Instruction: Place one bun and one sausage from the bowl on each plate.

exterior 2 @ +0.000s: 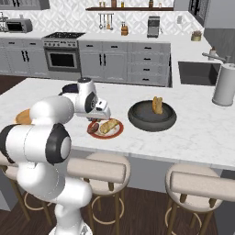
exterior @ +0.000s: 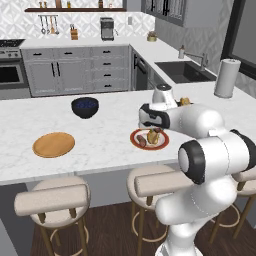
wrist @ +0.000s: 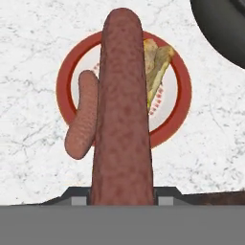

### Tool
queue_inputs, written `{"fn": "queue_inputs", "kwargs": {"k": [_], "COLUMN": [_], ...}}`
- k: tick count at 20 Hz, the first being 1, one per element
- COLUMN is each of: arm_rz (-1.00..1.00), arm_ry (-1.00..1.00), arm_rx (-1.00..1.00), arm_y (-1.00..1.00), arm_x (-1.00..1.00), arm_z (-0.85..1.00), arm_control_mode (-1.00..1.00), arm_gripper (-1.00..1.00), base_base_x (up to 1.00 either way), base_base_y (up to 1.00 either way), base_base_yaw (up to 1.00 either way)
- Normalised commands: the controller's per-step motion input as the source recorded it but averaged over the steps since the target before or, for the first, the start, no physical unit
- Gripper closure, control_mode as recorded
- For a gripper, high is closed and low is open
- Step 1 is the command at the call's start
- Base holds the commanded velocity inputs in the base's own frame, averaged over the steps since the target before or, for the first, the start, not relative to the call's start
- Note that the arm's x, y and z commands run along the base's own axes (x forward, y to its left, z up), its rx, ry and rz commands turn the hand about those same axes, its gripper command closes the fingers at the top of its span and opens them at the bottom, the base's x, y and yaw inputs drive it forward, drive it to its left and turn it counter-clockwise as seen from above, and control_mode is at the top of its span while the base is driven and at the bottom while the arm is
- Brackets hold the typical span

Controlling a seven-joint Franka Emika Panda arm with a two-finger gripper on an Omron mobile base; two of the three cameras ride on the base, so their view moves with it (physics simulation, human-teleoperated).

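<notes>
Hand [wrist: 122, 198]: clamped on a sausage [wrist: 122, 115], which runs up the centre of the hand view, above the red plate [wrist: 182, 95].
Red plate: centre of the left base view, on the surface [exterior: 100, 145]; it carries a bun [wrist: 155, 67] and a second sausage [wrist: 83, 122].
Tan plate [exterior: 53, 144]: lower left of the left base view, bare.
Bowl [exterior 2: 152, 116]: right of the red plate in the right base view; one bun [exterior 2: 157, 105] left inside.
Progress: red plate judged complete; tan plate needs the held sausage and the bowl's bun.
Blue bowl [exterior: 85, 107]: upper left of centre, left base view.
</notes>
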Motion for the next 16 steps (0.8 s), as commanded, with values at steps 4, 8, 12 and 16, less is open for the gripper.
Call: {"fn": "queue_inputs", "kwargs": {"k": [4,8,12,16], "arm_rz": [0.03,0.00,0.00,0.00], "arm_ry": [0.01,0.00,0.00,0.00], "arm_rx": [0.00,0.00,0.00,0.00], "arm_y": [0.16,0.00,0.00,0.00], "arm_x": [-0.04,0.00,0.00,0.00], "arm_z": [-0.01,0.00,0.00,0.00], "arm_control_mode": [1.00,1.00,1.00,1.00], "arm_gripper": [1.00,1.00,1.00,1.00], "base_base_x": [-0.03,0.03,0.03,0.21], "base_base_y": [0.20,1.00,0.97,1.00], "base_base_yaw": [0.00,0.00,0.00,-0.02]}}
